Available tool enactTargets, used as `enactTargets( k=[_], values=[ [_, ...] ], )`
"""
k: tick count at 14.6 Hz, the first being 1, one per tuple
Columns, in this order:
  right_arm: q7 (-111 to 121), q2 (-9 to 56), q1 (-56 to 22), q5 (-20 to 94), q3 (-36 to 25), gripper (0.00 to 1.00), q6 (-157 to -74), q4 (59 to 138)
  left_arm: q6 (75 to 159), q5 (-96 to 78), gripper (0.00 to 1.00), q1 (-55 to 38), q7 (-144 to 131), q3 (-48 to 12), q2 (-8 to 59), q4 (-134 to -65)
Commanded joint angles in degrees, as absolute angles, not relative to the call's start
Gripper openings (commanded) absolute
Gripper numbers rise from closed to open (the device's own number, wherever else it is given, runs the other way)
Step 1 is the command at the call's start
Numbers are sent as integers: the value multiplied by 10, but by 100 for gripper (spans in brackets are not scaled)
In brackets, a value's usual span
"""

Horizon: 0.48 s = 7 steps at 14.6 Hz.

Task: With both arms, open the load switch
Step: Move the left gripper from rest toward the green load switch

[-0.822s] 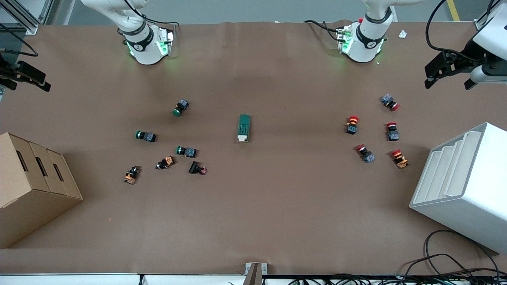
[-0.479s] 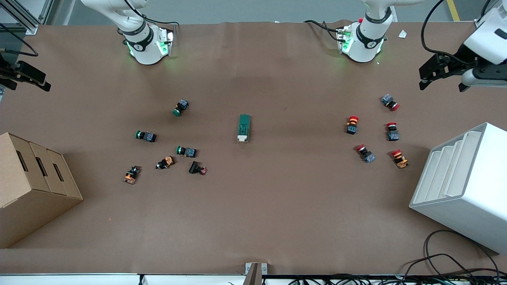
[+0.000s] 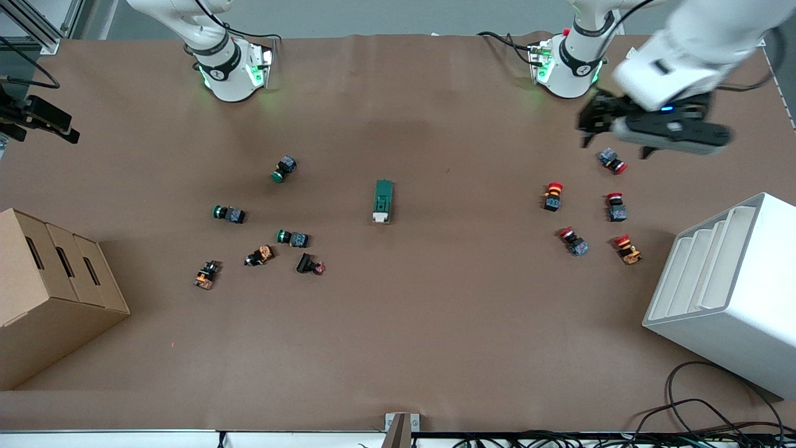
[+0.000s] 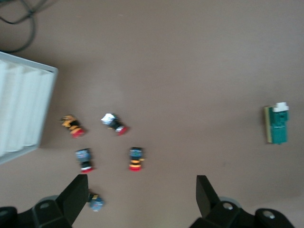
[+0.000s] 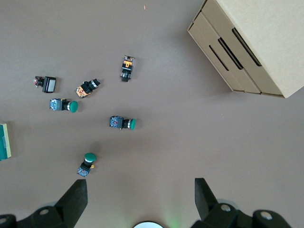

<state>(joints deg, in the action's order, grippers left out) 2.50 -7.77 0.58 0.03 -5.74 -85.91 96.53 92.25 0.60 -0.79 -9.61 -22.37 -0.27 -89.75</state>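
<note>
The load switch (image 3: 383, 201) is a dark-green block with a white tab at its end nearer the front camera, lying alone mid-table. It also shows in the left wrist view as the load switch (image 4: 278, 124), and only its edge (image 5: 4, 141) shows in the right wrist view. My left gripper (image 3: 615, 134) hangs open and empty over the red-capped buttons near the left arm's base, well apart from the switch. Its fingers (image 4: 76, 197) stand wide. My right gripper (image 3: 50, 127) waits open and empty over the table's edge at the right arm's end.
Red-capped buttons (image 3: 553, 195) lie scattered toward the left arm's end, and green-capped buttons (image 3: 283, 169) and orange parts (image 3: 206, 274) toward the right arm's end. A cardboard box (image 3: 50, 286) and a white slotted rack (image 3: 727, 292) stand at the table's two ends.
The left arm has swung in from the table's end toward the middle and now hangs over the red buttons. The right arm and the load switch have not moved.
</note>
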Motion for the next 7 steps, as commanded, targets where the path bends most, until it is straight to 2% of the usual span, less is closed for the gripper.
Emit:
enactTargets(
  k=[1, 5, 7],
  values=[
    [15, -86, 9, 8, -54, 100, -856, 968, 947, 12, 100, -6, -185, -299, 16, -903],
    [15, -80, 9, 7, -54, 100, -859, 958, 1031, 15, 100, -9, -321, -386, 17, -967],
    [14, -40, 15, 4, -54, 100, -860, 938, 1104, 36, 100, -31, -417, -416, 17, -1022]
  ],
)
